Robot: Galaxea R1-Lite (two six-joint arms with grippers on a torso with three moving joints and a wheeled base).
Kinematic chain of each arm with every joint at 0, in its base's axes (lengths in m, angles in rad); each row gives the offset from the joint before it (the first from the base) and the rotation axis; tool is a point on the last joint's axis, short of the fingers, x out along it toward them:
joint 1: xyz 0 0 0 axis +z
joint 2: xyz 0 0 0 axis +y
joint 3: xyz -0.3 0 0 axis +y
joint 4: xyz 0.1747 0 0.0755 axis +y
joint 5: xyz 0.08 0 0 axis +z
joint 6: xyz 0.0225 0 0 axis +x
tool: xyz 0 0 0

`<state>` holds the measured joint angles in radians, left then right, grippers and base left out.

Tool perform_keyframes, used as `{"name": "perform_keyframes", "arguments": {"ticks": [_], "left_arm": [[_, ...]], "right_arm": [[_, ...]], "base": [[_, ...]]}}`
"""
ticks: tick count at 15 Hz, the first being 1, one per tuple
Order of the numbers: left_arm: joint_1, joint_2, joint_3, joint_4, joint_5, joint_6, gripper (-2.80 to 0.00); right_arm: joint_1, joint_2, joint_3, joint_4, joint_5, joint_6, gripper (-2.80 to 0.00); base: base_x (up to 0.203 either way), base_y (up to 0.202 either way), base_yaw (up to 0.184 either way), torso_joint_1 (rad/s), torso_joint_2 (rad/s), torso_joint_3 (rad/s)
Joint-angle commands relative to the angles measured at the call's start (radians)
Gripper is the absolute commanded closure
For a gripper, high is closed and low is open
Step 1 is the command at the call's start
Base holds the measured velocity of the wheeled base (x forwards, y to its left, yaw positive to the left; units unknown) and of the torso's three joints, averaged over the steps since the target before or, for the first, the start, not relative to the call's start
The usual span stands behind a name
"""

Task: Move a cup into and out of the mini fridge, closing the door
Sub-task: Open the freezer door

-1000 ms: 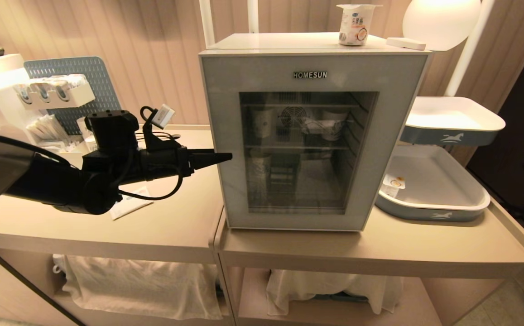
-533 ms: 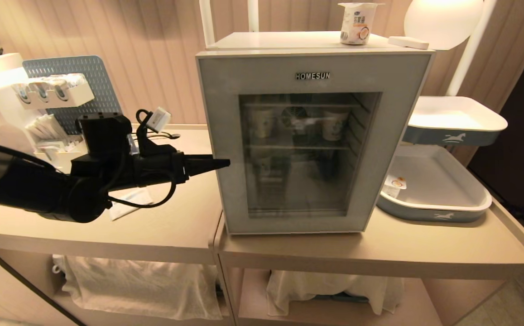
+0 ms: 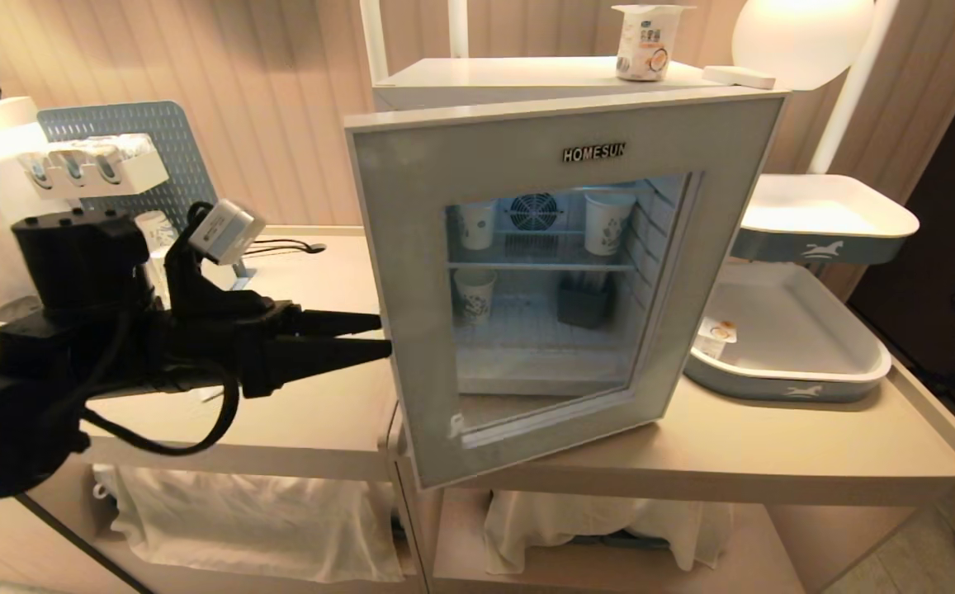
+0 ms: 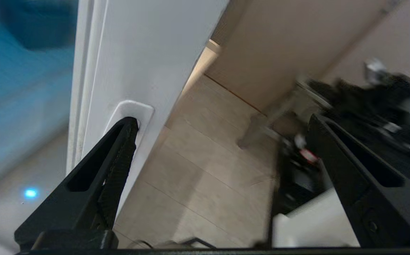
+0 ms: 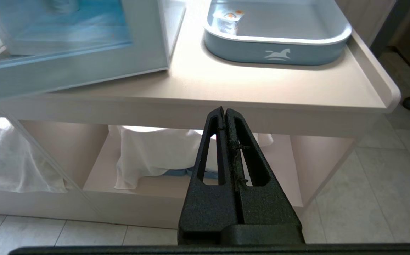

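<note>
Door (image 3: 527, 272) of the mini fridge (image 3: 477, 78) stands partly swung out, its free edge toward the robot's left and its hinge side on the right. Through the glass the lit inside shows a fan, wire shelves and three paper cups (image 3: 607, 221). The left pincer (image 3: 385, 334) reaches level across the worktop (image 3: 320, 412) to the door's free edge with its fingers spread wide and nothing held between them. In the left wrist view one fingertip (image 4: 128, 129) sits inside the recessed handle (image 4: 134, 109) on the door's side edge, while the other finger stands well apart in the open air.

The cup (image 3: 645, 41) stands upright on top of the fridge, near its back right corner, beside a flat white block (image 3: 739, 77). A second small tub (image 3: 718, 337) lies in the lower tray (image 3: 791, 384) to the right of the fridge.

The right pincer (image 5: 225, 113) is shut on nothing, hanging in front of the worktop's edge, low and away from the fridge.
</note>
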<state>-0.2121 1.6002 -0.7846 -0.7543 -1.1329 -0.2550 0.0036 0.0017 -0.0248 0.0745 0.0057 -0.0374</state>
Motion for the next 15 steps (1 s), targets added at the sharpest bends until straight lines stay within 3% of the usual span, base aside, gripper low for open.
{"name": "perform_keyframes", "arguments": {"ticks": [1, 3, 5, 8, 10, 11, 13, 15], "left_arm": [[-0.003, -0.138, 0.057, -0.016, -0.005, 0.001, -2.8], [0.002, -0.207, 0.122, -0.013, 0.012, -0.019, -2.8], [0.071, -0.215, 0.127, 0.005, 0.1, -0.069, -2.8], [0.161, -0.219, 0.101, 0.145, 0.182, -0.085, -2.8], [0.174, -0.191, 0.076, 0.218, 0.283, -0.082, -2.8], [0.168, -0.164, 0.071, 0.229, 0.321, -0.077, 0.0], [0.14, -0.095, 0.052, 0.23, 0.335, -0.054, 0.0], [0.068, -0.037, 0.033, 0.228, 0.343, -0.028, 0.0]], "right_arm": [[0.001, 0.0, 0.0, 0.001, 0.0, -0.001, 0.0], [0.001, 0.0, 0.0, 0.001, 0.0, -0.001, 0.0], [0.001, 0.0, 0.0, 0.001, 0.0, -0.001, 0.0], [0.001, 0.0, 0.0, 0.001, 0.0, -0.001, 0.0], [0.001, 0.0, 0.0, 0.001, 0.0, -0.001, 0.0], [0.001, 0.0, 0.0, 0.001, 0.0, -0.001, 0.0], [0.001, 0.0, 0.0, 0.001, 0.0, -0.001, 0.0], [0.001, 0.0, 0.0, 0.001, 0.0, -0.001, 0.0]], "base": [[0.0, 0.0, 0.0, 0.0, 0.0, 0.0], [0.0, 0.0, 0.0, 0.0, 0.0, 0.0], [0.0, 0.0, 0.0, 0.0, 0.0, 0.0], [0.0, 0.0, 0.0, 0.0, 0.0, 0.0], [0.0, 0.0, 0.0, 0.0, 0.0, 0.0], [0.0, 0.0, 0.0, 0.0, 0.0, 0.0], [0.0, 0.0, 0.0, 0.0, 0.0, 0.0], [0.0, 0.0, 0.0, 0.0, 0.0, 0.0]]}}
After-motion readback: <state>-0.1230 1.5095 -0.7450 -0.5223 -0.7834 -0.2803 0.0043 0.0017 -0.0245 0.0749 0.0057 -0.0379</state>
